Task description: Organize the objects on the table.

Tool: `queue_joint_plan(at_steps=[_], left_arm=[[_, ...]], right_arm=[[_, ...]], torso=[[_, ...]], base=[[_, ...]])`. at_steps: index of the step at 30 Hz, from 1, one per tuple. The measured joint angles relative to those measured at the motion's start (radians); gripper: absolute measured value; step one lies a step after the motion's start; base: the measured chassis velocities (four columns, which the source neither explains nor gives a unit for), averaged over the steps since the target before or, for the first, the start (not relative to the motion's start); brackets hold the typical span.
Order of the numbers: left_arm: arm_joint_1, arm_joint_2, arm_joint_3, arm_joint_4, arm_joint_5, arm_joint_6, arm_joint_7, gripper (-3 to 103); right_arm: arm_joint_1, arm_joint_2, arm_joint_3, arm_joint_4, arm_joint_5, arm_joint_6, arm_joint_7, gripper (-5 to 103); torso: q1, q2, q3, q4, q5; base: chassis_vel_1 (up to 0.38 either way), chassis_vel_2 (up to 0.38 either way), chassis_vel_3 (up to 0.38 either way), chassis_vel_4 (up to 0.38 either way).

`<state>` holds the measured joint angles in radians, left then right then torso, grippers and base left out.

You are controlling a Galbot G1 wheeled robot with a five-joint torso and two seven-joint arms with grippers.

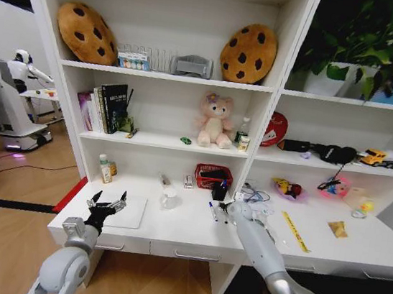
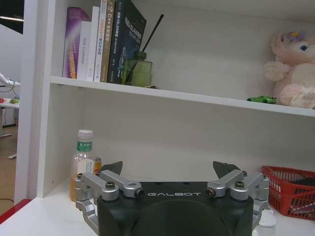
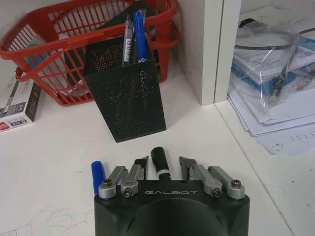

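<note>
2 markers lie on the table [image 1: 193, 230]; the right gripper [image 3: 163, 169] straddles the black-capped marker [image 3: 159, 160], fingers apart, ungripped. Centre, close squarely, then lift toward the far pen holder [image 3: 125, 96]. Left gripper [image 1: 105, 204] hovers open, left.

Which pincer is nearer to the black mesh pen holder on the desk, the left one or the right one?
The right. The right pincer is down on the desk just in front of the pen holder, open around a dark-capped marker. The left pincer hovers open over the flat white panel, far to the holder's left.

Hidden under my right tool

My right tool [image 3: 163, 169] covers most of the black-capped marker [image 3: 159, 161] and blue-capped pen [image 3: 98, 176]; my left tool [image 2: 167, 183] hides the bottle's [image 2: 83, 160] base.
</note>
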<state>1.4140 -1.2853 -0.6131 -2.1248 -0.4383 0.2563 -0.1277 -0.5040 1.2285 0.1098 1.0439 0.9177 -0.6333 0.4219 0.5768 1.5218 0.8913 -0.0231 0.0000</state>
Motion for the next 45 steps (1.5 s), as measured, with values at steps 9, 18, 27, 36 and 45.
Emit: queue_joint_plan(at_steps=[9, 18, 27, 36, 45], left_arm=[[0.000, 0.000, 0.000, 0.000, 0.000, 0.000, 0.000, 100], [0.000, 0.000, 0.000, 0.000, 0.000, 0.000, 0.000, 100], [0.000, 0.000, 0.000, 0.000, 0.000, 0.000, 0.000, 100], [0.000, 0.000, 0.000, 0.000, 0.000, 0.000, 0.000, 100], [0.000, 0.000, 0.000, 0.000, 0.000, 0.000, 0.000, 100]], right_arm=[[-0.006, -0.001, 0.000, 0.008, 0.001, -0.002, 0.001, 12], [-0.005, -0.006, -0.001, 0.012, 0.002, -0.004, 0.002, 10], [-0.033, -0.033, 0.001, 0.074, -0.007, 0.008, 0.002, 10], [-0.065, -0.067, -0.001, 0.188, -0.101, 0.056, -0.010, 10], [-0.064, -0.079, -0.019, 0.162, -0.470, 0.354, -0.188, 10]], torso=[[0.000, 0.000, 0.000, 0.0001, 0.0002], [0.000, 0.000, 0.000, 0.0001, 0.0002], [0.000, 0.000, 0.000, 0.0001, 0.0001], [0.000, 0.000, 0.000, 0.0001, 0.0001], [0.000, 0.000, 0.000, 0.0001, 0.0002]], base=[[0.000, 0.000, 0.000, 0.000], [0.000, 0.000, 0.000, 0.000], [0.000, 0.000, 0.000, 0.000], [0.000, 0.000, 0.000, 0.000], [0.000, 0.000, 0.000, 0.000]])
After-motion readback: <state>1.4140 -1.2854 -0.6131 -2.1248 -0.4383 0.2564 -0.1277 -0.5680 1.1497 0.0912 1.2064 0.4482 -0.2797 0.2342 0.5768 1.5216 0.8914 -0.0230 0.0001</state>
